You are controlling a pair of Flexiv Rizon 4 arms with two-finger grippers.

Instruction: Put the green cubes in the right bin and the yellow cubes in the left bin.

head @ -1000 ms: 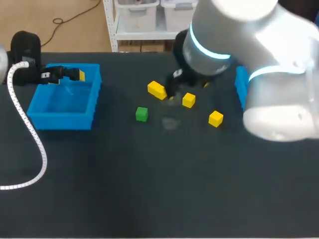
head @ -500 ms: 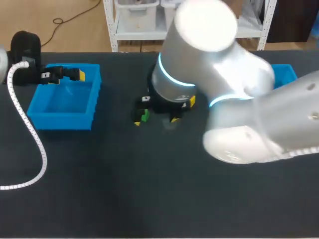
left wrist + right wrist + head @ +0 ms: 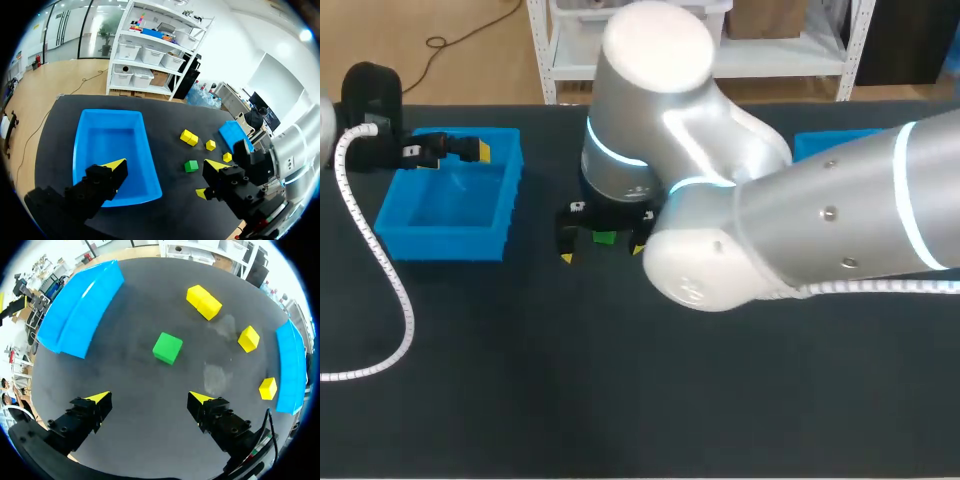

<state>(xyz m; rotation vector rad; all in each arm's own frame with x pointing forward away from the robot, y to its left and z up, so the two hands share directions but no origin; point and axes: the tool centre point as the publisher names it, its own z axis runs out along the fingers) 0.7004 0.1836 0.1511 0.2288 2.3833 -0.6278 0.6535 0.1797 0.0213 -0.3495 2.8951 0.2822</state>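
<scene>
Jaws apart, right gripper (image 3: 149, 399) hangs over green cube (image 3: 167, 347), left gripper (image 3: 166, 165) over left bin (image 3: 110, 142).

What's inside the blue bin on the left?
The left bin shows only bare blue floor, nothing lying in it. One finger of the left jaws covers its near corner, so that bit is hidden.
</scene>
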